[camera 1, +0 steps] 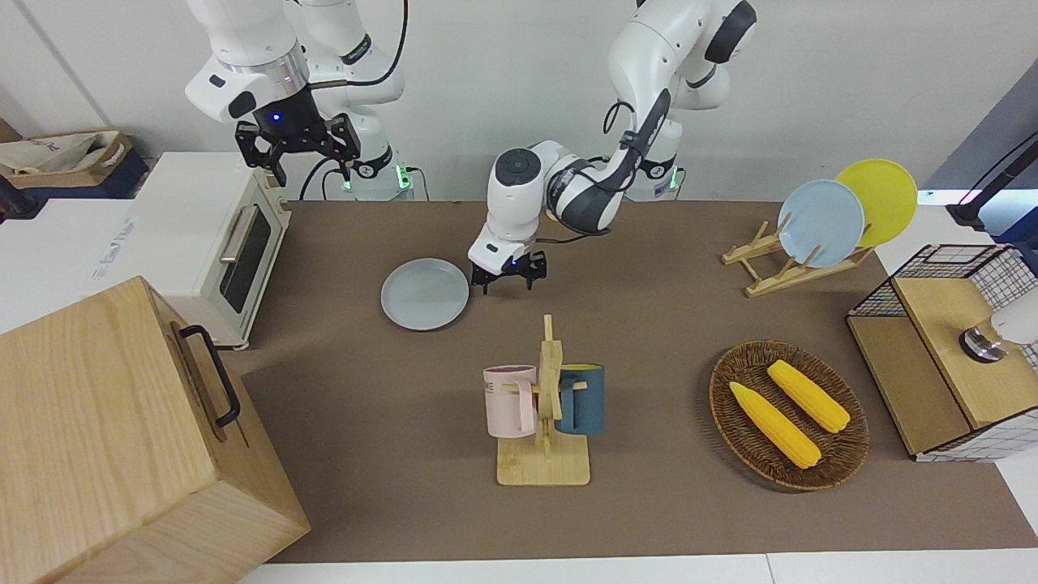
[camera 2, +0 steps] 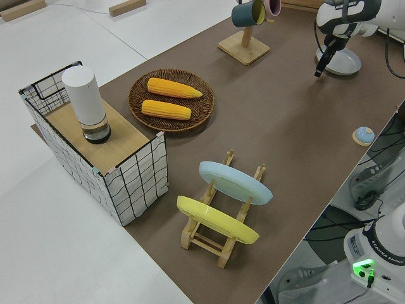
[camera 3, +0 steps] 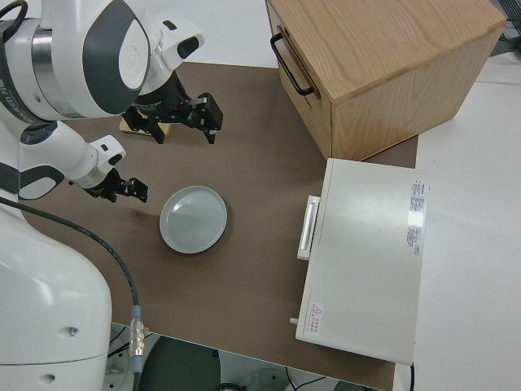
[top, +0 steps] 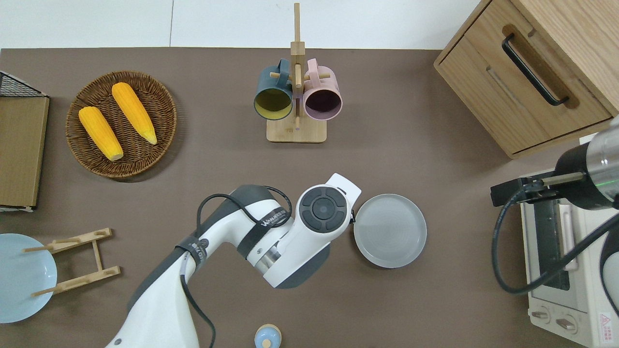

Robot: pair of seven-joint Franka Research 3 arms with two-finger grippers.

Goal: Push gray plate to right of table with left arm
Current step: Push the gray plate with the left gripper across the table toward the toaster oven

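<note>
The gray plate lies flat on the brown table, toward the right arm's end, near the toaster oven. My left gripper is open and empty. It hangs low over the bare table just beside the plate's rim, on the side toward the left arm's end, and does not touch the plate. In the overhead view the wrist hides its fingers. My right gripper is open and parked.
A mug rack stands farther from the robots than the plate. The toaster oven and a wooden cabinet fill the right arm's end. A corn basket, a plate rack and a wire basket stand toward the left arm's end.
</note>
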